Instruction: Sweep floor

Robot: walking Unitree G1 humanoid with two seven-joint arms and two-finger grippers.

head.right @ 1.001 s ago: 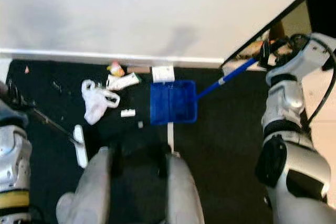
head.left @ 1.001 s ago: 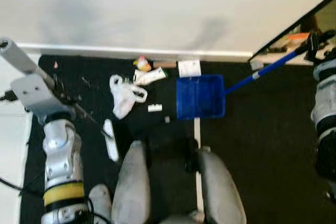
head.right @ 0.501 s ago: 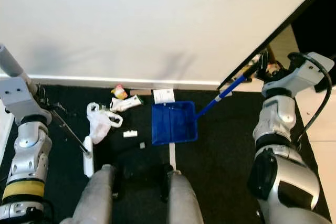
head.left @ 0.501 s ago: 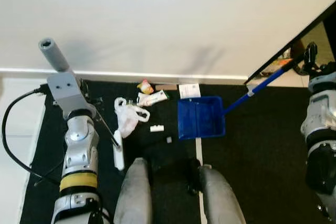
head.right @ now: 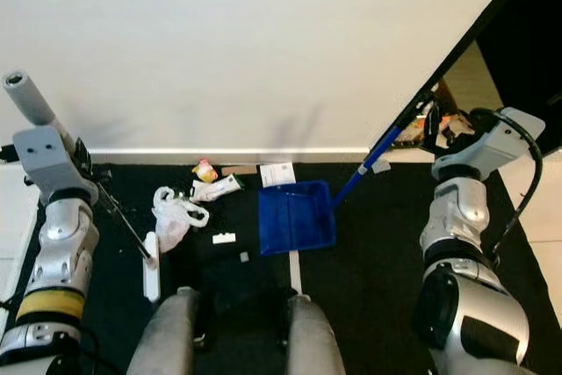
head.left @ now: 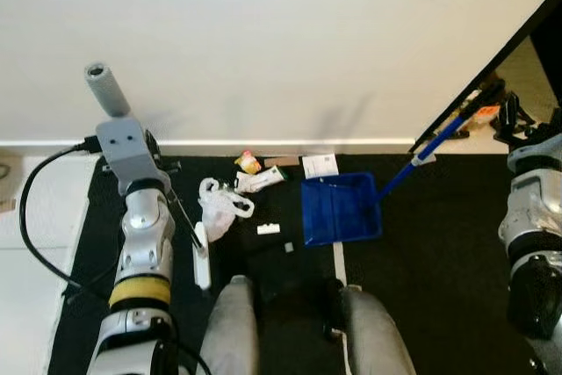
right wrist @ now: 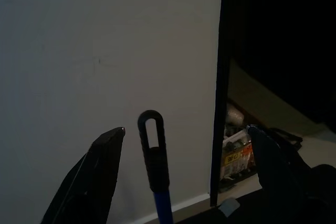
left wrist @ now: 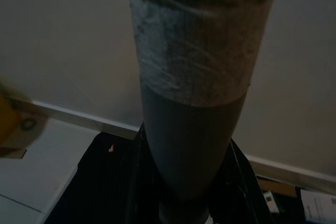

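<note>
Broom (head.right: 132, 234) is clamped in your left gripper (head.right: 83, 173), head beside the litter (head.left: 224, 208) so it pushes toward the blue dustpan (head.left: 341, 210); right gripper (right wrist: 184, 177) straddles the dustpan handle (right wrist: 155, 166), grip unclear.

A plain white wall (head.left: 281, 32) with a white baseboard (head.left: 290, 142) meets black carpet (head.left: 439, 261).

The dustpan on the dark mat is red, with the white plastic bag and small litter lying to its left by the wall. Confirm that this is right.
Not quite: the dustpan is blue, not red, as the left eye view shows. The rest holds: it sits on the dark mat, with the white plastic bag and small litter to its left by the wall.
</note>
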